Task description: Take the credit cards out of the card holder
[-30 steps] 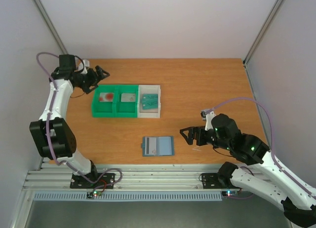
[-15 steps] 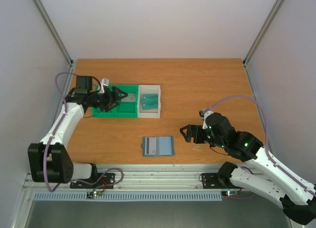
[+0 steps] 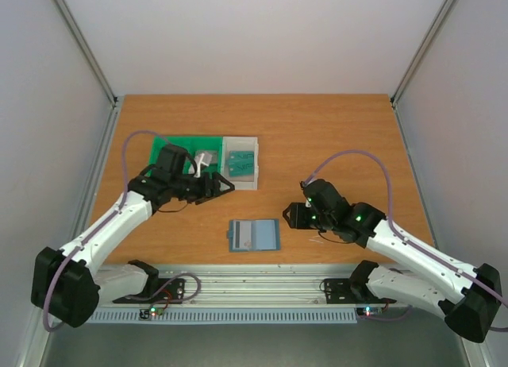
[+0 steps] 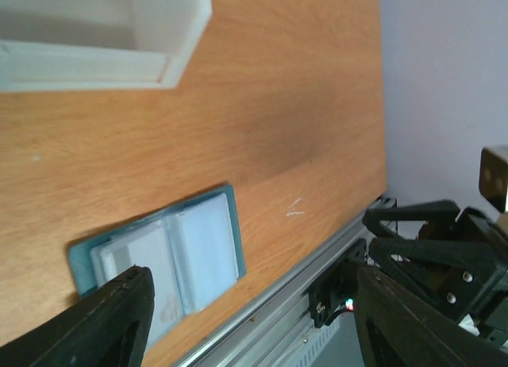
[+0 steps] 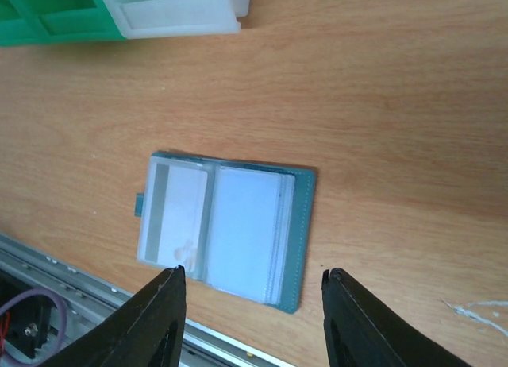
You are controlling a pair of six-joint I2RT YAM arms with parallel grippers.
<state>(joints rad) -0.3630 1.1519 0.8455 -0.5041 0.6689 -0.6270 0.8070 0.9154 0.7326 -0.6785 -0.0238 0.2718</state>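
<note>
Both arms now reach inward, nearer the card holder [image 3: 254, 234] lying open at lower centre of the bench [image 3: 341, 137], left pincer [image 3: 225, 186] and right pincer [image 3: 287, 216] parted and empty, credit cards [image 5: 181, 212] still inside.

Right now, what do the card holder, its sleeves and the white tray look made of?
Card holder: matte teal cover, likely faux leather or fabric. Sleeves: clear glossy plastic; a card shows through. White tray: smooth rigid plastic, probably, from its even thin walls.
</note>
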